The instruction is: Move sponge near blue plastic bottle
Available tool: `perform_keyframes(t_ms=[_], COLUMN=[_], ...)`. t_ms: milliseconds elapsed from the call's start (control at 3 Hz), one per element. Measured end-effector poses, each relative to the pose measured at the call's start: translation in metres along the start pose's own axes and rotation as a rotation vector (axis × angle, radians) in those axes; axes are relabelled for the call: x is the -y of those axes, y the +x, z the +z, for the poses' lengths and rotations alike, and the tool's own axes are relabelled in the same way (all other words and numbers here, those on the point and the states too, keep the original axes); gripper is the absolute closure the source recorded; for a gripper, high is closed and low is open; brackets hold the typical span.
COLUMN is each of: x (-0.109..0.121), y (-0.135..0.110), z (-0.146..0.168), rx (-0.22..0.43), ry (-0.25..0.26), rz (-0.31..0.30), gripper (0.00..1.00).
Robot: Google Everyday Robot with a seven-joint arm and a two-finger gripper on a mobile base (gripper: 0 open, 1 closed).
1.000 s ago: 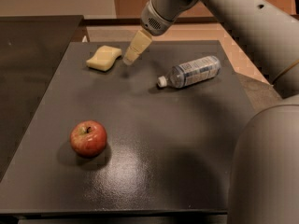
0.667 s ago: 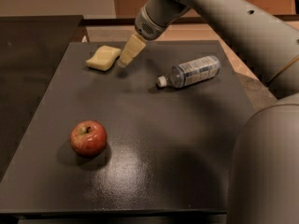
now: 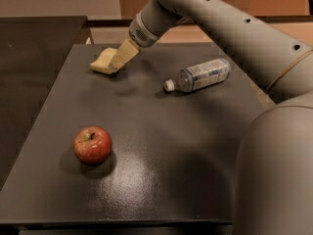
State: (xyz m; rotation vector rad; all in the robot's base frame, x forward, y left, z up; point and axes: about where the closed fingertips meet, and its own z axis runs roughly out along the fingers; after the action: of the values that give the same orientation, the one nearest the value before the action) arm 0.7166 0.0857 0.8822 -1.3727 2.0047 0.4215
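1. Sponge (image 3: 101, 62) lies at the far left of the table (image 3: 171, 146), well apart from the blue plastic bottle (image 3: 200, 75), which lies on its side further right.
2. The gripper (image 3: 120, 60) has slid left since a second ago and now meets the sponge's right edge. Whether it is open or gripping cannot be told.
3. Judged from this, the grasp is starting and the carry remains.

Likely robot lab: dark worktable (image 3: 195, 180), claw (image 3: 119, 61) at sponge (image 3: 101, 63), far left

The tool (image 3: 119, 61) has moved left from just beside the sponge (image 3: 101, 62) to its right edge.
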Motion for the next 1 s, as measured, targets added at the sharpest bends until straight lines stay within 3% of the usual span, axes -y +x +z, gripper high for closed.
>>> perform_keyframes(t_ms=[1000], x=[-0.013], y=[-0.003], z=[0.042], rx=[-0.007], ry=[-0.014], rz=[0.008], gripper=[0.0])
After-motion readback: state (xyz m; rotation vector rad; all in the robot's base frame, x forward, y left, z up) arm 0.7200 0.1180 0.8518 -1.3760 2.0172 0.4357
